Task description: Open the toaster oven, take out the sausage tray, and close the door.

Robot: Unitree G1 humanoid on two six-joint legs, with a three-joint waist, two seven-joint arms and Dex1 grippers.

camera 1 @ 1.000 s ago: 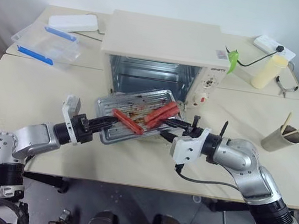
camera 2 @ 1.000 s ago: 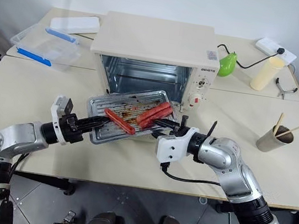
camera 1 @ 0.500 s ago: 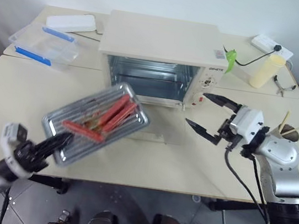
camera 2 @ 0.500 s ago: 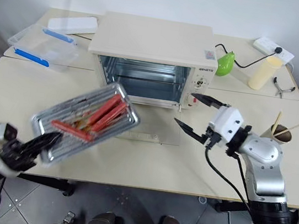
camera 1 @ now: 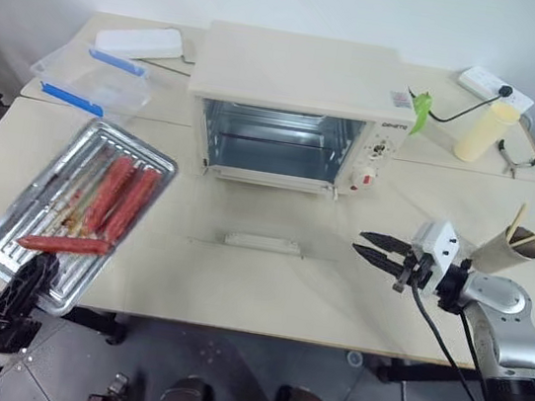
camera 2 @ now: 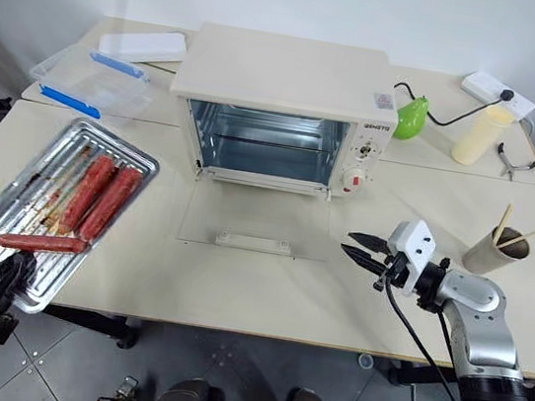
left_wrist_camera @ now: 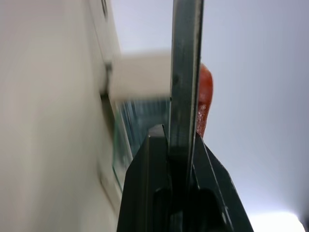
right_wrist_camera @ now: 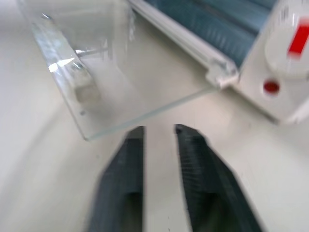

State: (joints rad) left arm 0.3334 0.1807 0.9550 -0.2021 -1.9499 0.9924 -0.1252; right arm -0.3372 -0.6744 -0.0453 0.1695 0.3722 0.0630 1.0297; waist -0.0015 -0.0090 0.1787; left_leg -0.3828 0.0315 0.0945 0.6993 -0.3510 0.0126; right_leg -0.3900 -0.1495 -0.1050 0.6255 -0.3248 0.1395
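Observation:
The cream-white toaster oven (camera 1: 294,85) stands at the back middle of the table, its cavity bare. Its glass door (camera 1: 262,222) lies folded down flat, with the bar handle (camera 1: 263,244) toward me. The silver sausage tray (camera 1: 50,220) carries three red-orange sausages (camera 1: 118,200) and hangs tilted over the table's front-left corner. My left gripper (camera 1: 33,270) is shut on the tray's near rim, and the left wrist view has its fingers (left_wrist_camera: 145,193) clamping the metal edge. My right gripper (camera 1: 372,248) hovers low at the right of the door, fingers drawn nearly together around nothing.
A clear plastic box with blue clips (camera 1: 93,81) and a flat white box (camera 1: 140,41) sit at the back left. At the right are a green pear (camera 1: 418,110), a cream bottle (camera 1: 484,129), a power strip (camera 1: 495,89) and a cup with chopsticks (camera 1: 505,249).
My left gripper swung the tray from in front of the oven out to the front-left. My right gripper let go of the tray, moved right, opened wide, then closed.

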